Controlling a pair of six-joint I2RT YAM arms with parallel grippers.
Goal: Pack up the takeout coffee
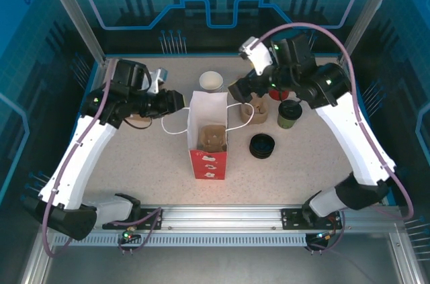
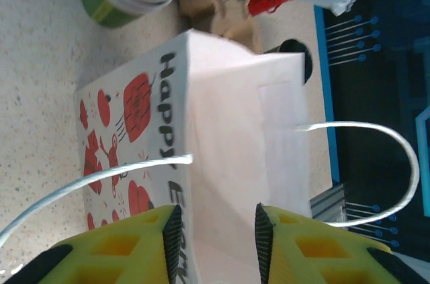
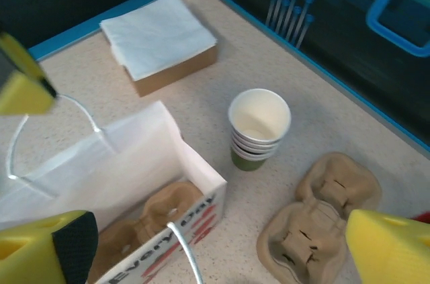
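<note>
At the left of the overhead view my left claw [image 1: 180,101] moves through the air above and left of the paper bag [image 1: 208,133]. Its jaws are parted a little, and white paper shows between the pads [image 2: 171,233]. It is not steadying the bag, nor clamping it. The bag stands open at the centre of the counter [image 1: 134,163]. A pulp cup carrier [image 1: 213,137] is seated in its bottom, ready, I think, to take a cup. Just above the bag's top edge is the stack of lidless cups [image 1: 211,81]. My right claw [image 1: 240,90] hangs by the bag's upper right corner, jaws spread wide and empty. Right of it the takeout coffee [image 1: 289,114] stands upright on the counter with its lid on. It is outside the bag, beside the spare carriers [image 1: 261,111], and the loose black lids [image 1: 262,146] lie just below. It is not yet packed, and the wide jaws suit reaching for it.
</note>
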